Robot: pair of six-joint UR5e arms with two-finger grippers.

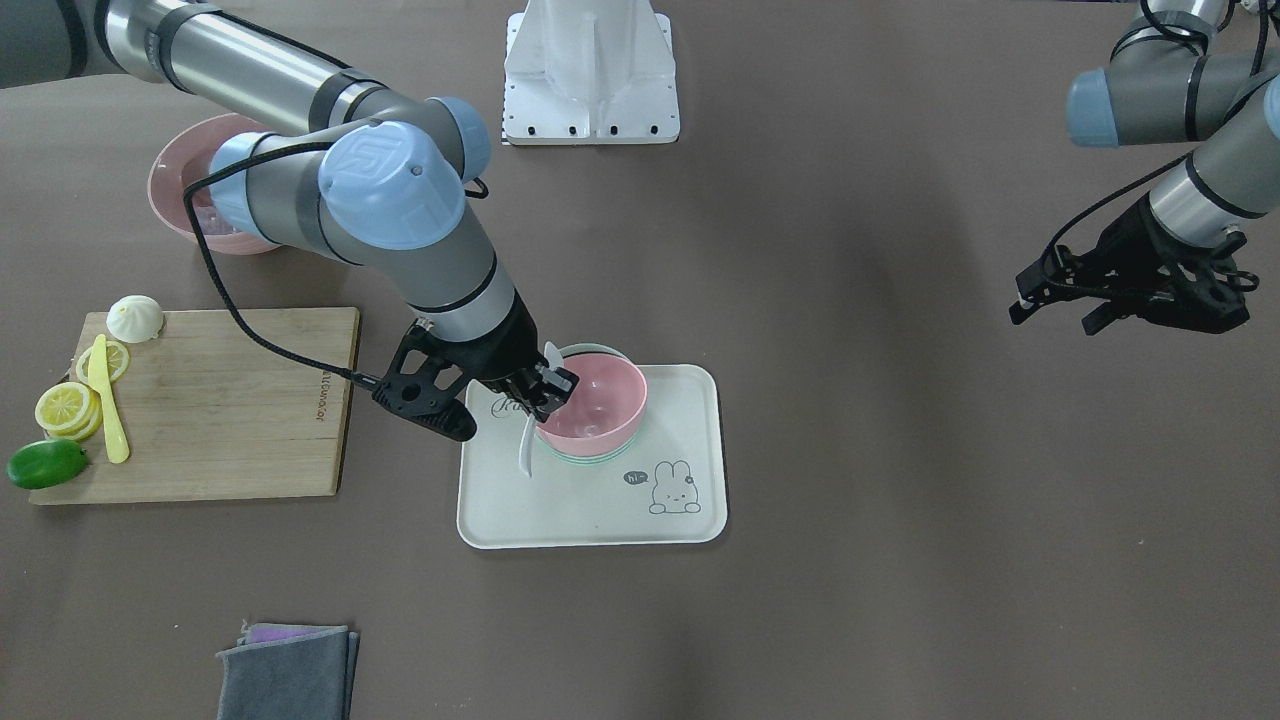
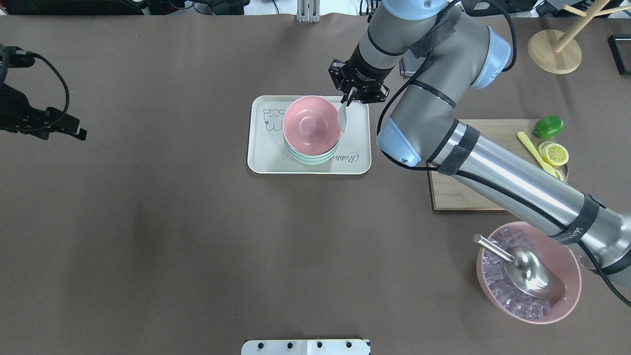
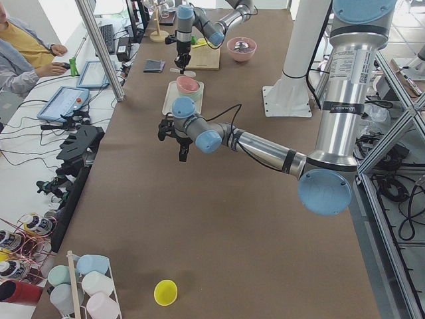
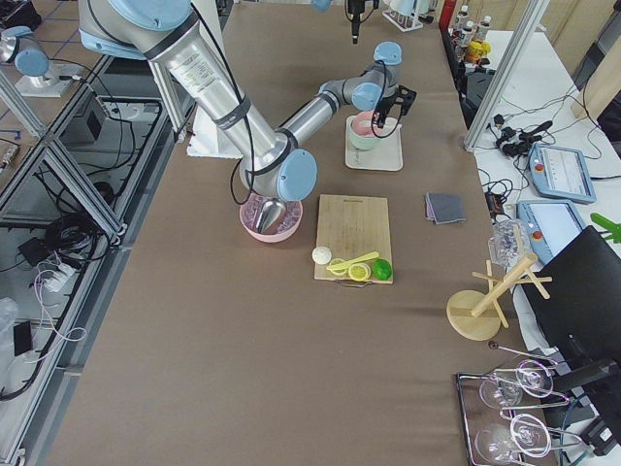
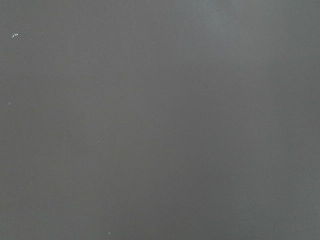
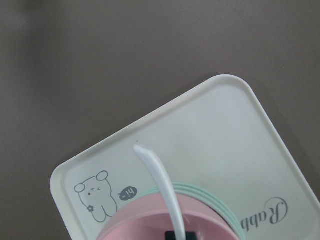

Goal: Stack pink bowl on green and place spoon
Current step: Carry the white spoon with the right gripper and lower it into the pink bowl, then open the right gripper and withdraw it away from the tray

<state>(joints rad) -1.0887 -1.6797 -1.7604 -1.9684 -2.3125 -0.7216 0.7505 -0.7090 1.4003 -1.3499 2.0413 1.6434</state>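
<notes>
The pink bowl point(image 1: 597, 400) sits nested on the green bowl point(image 1: 585, 458) on a white bunny-print tray point(image 1: 590, 515). The stack also shows in the overhead view, pink point(image 2: 308, 123) over green point(image 2: 310, 159). My right gripper point(image 1: 548, 385) is at the bowl's rim, shut on a white spoon point(image 1: 524, 445) that hangs tilted beside the bowl over the tray. In the right wrist view the spoon's handle point(image 6: 162, 182) reaches out over the pink rim point(image 6: 145, 225). My left gripper point(image 1: 1057, 315) is open and empty, far off to the side above bare table.
A wooden cutting board point(image 1: 230, 400) carries lemon slices, a lime point(image 1: 46, 463), a yellow knife and a white bun. A pink bowl of ice with a metal scoop point(image 2: 527, 268) stands under my right arm. Grey cloths point(image 1: 288, 670) lie near the front edge.
</notes>
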